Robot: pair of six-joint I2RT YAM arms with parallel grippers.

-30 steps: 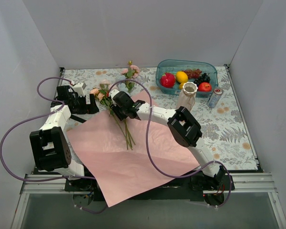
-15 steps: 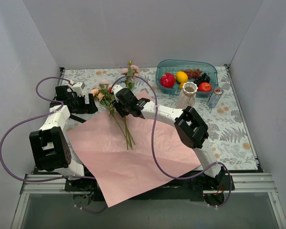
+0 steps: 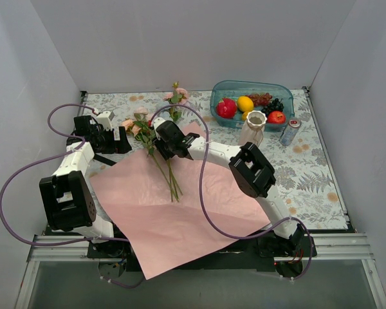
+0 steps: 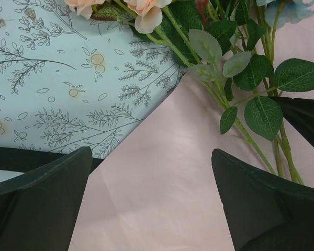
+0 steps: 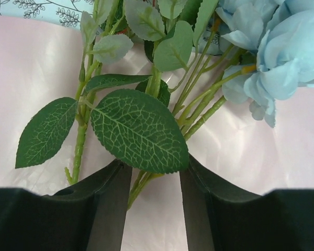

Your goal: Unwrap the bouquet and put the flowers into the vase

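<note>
Stems (image 5: pixel 201 112) now lie between the parted jaws of your right gripper (image 5: pixel 156 167), which crept forward; left gripper (image 4: pixel 152 154) gapes wide, so pinch and carry to the vase (image 3: pixel 252 129).

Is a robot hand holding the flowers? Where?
The left gripper holds nothing. The right gripper straddles the flower stems; it does not grip them yet.
</note>
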